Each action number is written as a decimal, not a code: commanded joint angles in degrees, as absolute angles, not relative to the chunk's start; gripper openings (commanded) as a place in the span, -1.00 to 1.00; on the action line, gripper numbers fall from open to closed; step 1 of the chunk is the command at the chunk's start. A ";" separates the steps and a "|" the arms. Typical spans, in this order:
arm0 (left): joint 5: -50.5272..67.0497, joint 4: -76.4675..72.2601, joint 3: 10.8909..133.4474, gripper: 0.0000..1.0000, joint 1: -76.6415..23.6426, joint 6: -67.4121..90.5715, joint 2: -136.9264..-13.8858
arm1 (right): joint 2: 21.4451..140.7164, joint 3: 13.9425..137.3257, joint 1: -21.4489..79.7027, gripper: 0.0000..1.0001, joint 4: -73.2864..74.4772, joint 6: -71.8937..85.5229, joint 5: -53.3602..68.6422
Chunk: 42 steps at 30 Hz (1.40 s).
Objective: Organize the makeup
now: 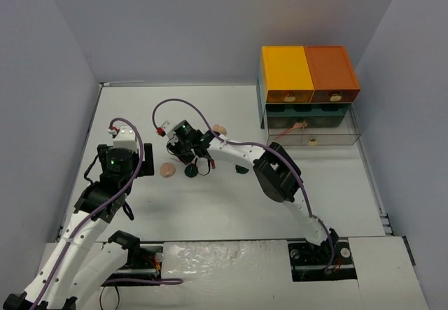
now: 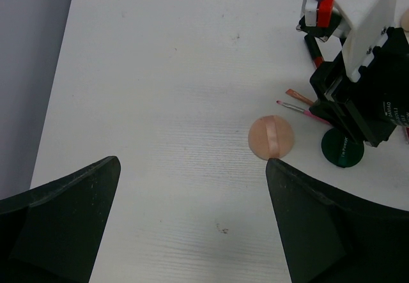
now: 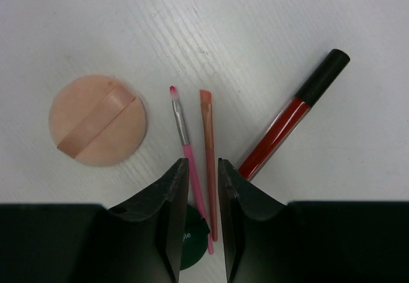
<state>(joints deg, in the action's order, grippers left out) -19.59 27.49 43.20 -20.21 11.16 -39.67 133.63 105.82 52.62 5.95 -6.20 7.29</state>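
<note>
- Peach, soft-looking round puff [image 3: 97, 128] with a flat strap lies on the white table [image 3: 96, 27]; just right of it lie a thin pink brush [image 3: 186, 144] and a thin orange brush [image 3: 207, 136];
- glossy red lip tube [image 3: 281, 130] (black cap) lies slanted beside them;
- right gripper [image 3: 202, 165]: jaws narrow, either side of the orange brush, seemingly not pinching it;
- left gripper [image 2: 193, 163]: spread wide above the table, near the puff.

Drawer unit [image 1: 308, 94] — yellow, orange tops

Your top view looks down from behind the arm bases [image 1: 133, 250] over the whole worktop [image 1: 210, 212], your two wrist views hang close above it, facing down, all three sharing the round peach puff [image 1: 166, 170]
</note>
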 commanded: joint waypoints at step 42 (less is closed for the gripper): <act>-18.60 23.99 44.89 0.94 -20.48 10.37 -43.38 | 89.59 79.69 41.07 -1.00 4.88 -7.98 -10.03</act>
